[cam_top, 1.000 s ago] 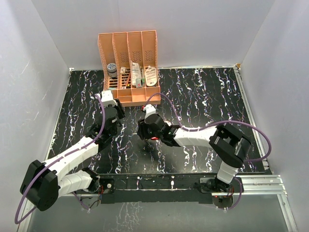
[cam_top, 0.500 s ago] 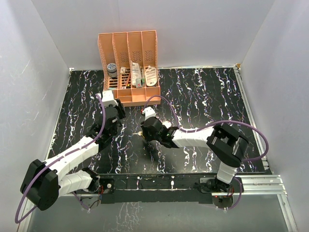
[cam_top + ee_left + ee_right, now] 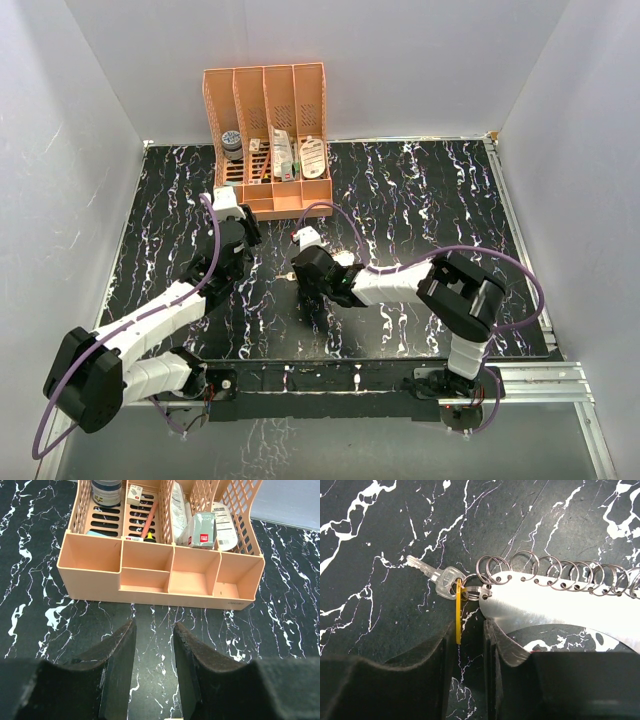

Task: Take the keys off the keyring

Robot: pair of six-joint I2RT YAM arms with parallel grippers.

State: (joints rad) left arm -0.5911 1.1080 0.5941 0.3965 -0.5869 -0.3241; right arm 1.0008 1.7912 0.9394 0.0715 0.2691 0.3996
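In the right wrist view the oval tag (image 3: 545,605) lies flat and glares white, with several wire rings (image 3: 492,569) along its far edge. A small ring (image 3: 473,591) at its left tip carries a pale silver key (image 3: 427,571) and a thin yellow piece (image 3: 458,615) seen edge-on. My right gripper (image 3: 466,640) is open by a narrow gap. The yellow piece stands by the left finger's inner edge, and the tag's rim meets the right fingertip (image 3: 495,635). From above, the right gripper (image 3: 299,271) hides part of the tag. My left gripper (image 3: 154,626) (image 3: 245,231) is open and empty.
An orange rack (image 3: 267,135) (image 3: 160,582) stands at the back, just ahead of the left gripper, holding a jar, packets and a white oval item. White walls close in the black marbled table (image 3: 420,200) on three sides.
The right gripper has shifted slightly right and down and turned over the tag; the red glimpse under it a second ago is now covered. The left arm has stayed put.
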